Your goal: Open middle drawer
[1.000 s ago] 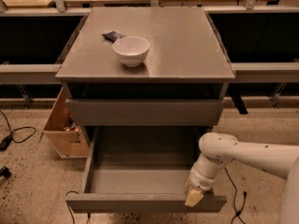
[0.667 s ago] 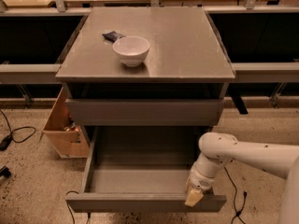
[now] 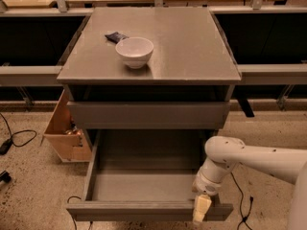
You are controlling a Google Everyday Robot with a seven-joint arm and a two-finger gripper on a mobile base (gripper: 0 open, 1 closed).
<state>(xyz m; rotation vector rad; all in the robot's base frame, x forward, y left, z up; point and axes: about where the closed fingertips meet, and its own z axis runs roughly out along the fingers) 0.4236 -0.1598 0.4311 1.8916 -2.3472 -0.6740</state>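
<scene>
The grey cabinet (image 3: 153,61) stands in the middle of the camera view. The middle drawer (image 3: 144,188) is pulled far out toward me, and its plain grey inside is bare. Its flat front (image 3: 134,211) runs along the bottom of the view. The uppermost grey front (image 3: 146,115) sits flush above it. The lowest front is hidden under the open drawer. My gripper (image 3: 201,209) hangs from the white arm (image 3: 249,159) at the right end of the drawer's front, at its top edge.
A white bowl (image 3: 135,51) and a small dark packet (image 3: 116,36) lie on the cabinet top. An open cardboard box (image 3: 64,128) stands on the floor at the left. Cables (image 3: 19,139) run on the floor on both sides. Dark shelving flanks the cabinet.
</scene>
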